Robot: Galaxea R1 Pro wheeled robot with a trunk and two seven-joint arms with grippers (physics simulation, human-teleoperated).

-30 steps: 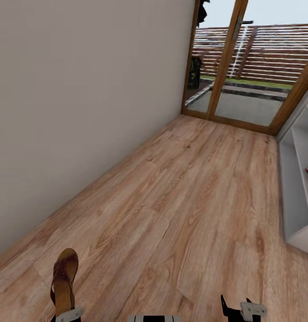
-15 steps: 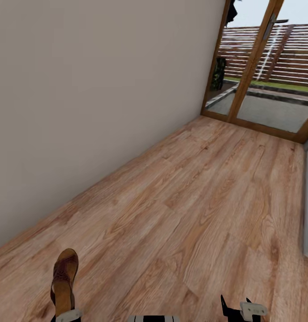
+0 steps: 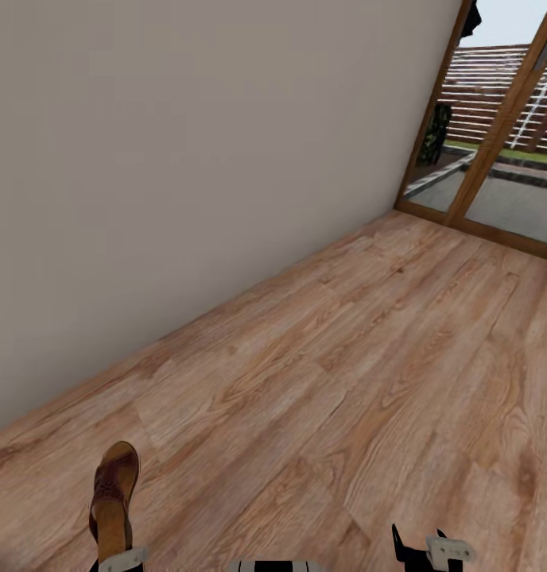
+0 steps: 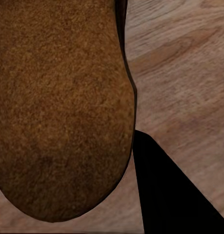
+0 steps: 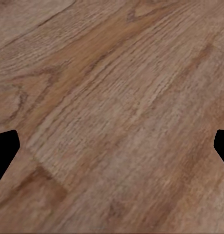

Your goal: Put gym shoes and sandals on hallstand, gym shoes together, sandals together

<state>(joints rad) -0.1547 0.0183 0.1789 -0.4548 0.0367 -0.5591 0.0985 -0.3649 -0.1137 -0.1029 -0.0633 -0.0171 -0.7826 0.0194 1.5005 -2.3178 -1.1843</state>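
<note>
Step in hand: carrying, by my judgement; one sandal (image 3: 113,496) is up off the floor (image 3: 369,381) in the left gripper (image 3: 114,556), so it is on its way, not yet placed.
Sandal: at about 7 o'clock in the head view, toe pointing toward 12, heel end down at the gripper; the left wrist view looks close onto its brown suede-like sole (image 4: 58,107), with floor planks beyond it.
Left gripper: clamped on the sandal's heel end, its pale finger housing just showing at the lower edge.
Right gripper (image 3: 420,548): at about 5 o'clock, carrying nothing; in the right wrist view its two dark fingertips (image 5: 4,151) sit at opposite edges with bare planks between, so the fingers stand wide apart.
Done so far: cannot tell; the rack and the other shoes lie outside these pictures.
Left to do: at least this sandal has to reach the rack and end up beside its twin; the sneakers' state is unknown.
Surroundings: a plain beige wall (image 3: 186,159) fills 9 to 12 o'clock; a wood-framed glass door (image 3: 496,143) stands at 1 to 2 o'clock, with a fence and grass outside.
In the way: nothing lies on the visible planks; the wall is close on the left side, so any swing of the left arm that way looks tight.
</note>
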